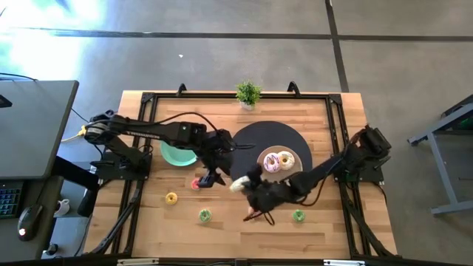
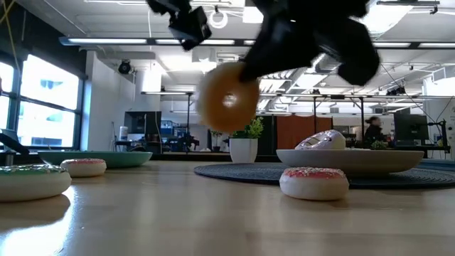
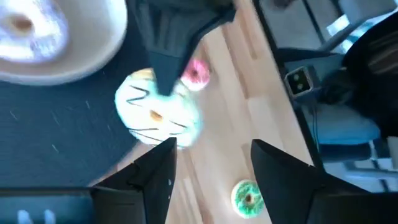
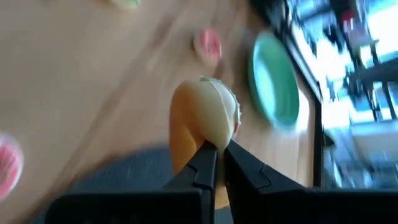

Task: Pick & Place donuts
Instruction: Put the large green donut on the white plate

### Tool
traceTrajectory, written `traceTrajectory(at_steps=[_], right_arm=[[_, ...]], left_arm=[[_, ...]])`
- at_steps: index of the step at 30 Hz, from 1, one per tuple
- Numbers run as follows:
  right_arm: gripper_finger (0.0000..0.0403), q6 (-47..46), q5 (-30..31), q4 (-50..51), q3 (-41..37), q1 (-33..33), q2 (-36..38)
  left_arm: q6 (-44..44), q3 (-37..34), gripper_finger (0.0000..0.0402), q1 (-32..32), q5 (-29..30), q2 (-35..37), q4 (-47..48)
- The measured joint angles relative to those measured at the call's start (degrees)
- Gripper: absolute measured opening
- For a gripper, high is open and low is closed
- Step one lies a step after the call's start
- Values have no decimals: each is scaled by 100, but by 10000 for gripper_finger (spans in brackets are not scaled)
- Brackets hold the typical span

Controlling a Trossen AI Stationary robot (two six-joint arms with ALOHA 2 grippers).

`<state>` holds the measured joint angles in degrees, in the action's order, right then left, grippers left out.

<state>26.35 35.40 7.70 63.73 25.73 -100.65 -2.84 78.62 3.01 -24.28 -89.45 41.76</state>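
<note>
My right gripper is shut on a white-iced donut with dark squiggles, over the near-left edge of the dark round mat. The low view shows this donut in the air. My left gripper hangs open just left of it, beside a pink donut lying flat on the wood. Two iced donuts lie on the beige plate. A yellow donut and two green ones lie on the table. My right gripper pinches the white-iced donut by its rim between its two fingers, which reach from the table's right side, slanting down. The donut is lifted clear of the table and stands on edge, its tan underside facing the near side.
The teal plate lies under the left arm's forearm. A small potted plant stands at the far edge. A black frame rims the table. Another pink donut lies between the green donuts.
</note>
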Motion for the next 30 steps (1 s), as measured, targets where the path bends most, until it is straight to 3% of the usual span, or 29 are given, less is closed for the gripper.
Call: traceTrajectory(at_steps=[5, 9, 14, 19, 26, 30], right_arm=[[6, -1371, 1171, 1465, 1, 332, 325], [10, -3091, 2071, 2997, 12, 732, 793], [5, -5491, 2059, 5005, 9, 1164, 1060], [5, -5703, 1975, 5492, -378, 1471, 965], [13, -6489, 2220, 5455, -1070, 1159, 969], [21, -6485, 1735, 5364, -1361, 914, 969]], left_arm=[[-337, 600, 206, 0, 333, -8, 786], [-543, 995, 206, 0, 735, -1, 1232], [-650, 1294, 206, 0, 1161, 0, 1379], [-849, 1330, 206, 0, 1190, -6, 1373], [-874, 1330, 206, 0, 1192, -6, 1390], [-872, 1330, 206, 0, 1203, -6, 1388]])
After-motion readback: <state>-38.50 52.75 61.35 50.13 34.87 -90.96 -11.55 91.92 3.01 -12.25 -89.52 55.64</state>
